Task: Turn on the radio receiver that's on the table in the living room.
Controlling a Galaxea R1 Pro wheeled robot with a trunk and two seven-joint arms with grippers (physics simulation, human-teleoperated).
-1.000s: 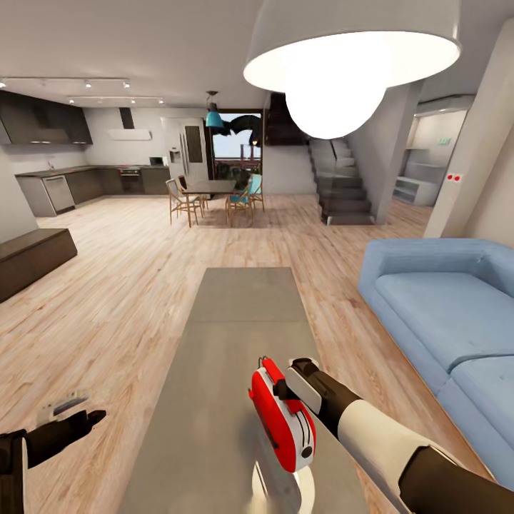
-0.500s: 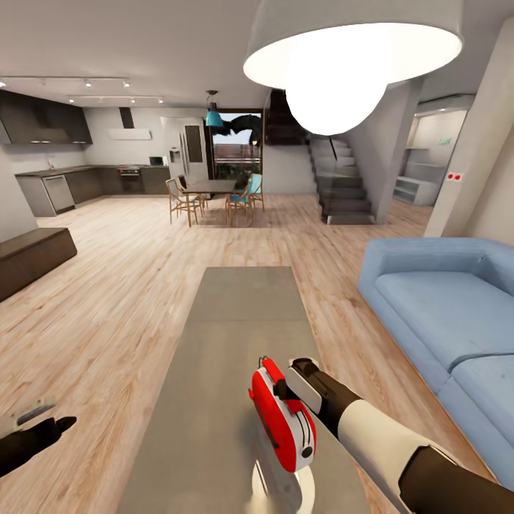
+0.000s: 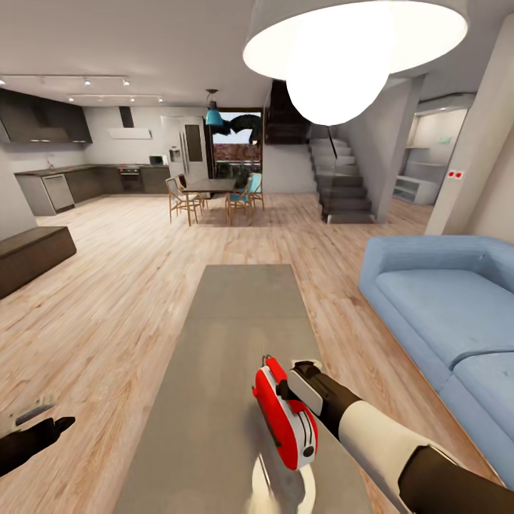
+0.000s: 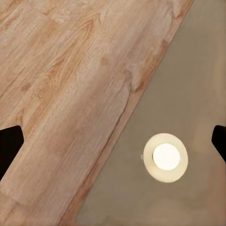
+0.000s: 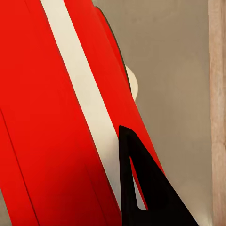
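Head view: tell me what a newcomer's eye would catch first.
The bright red radio is held above the near end of the long grey table by the right gripper. Overhead hangs a big glowing white lamp, and a blue sofa sits right of the table.

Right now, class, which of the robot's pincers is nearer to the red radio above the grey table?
Right. The right pincer is holding the radio receiver above the table; the left pincer hangs over the wood floor, well off the table's side.

Right arm outstretched, its pincer (image 3: 289, 389) forward; left pincer (image 3: 43, 421) low, fingers spread apart.
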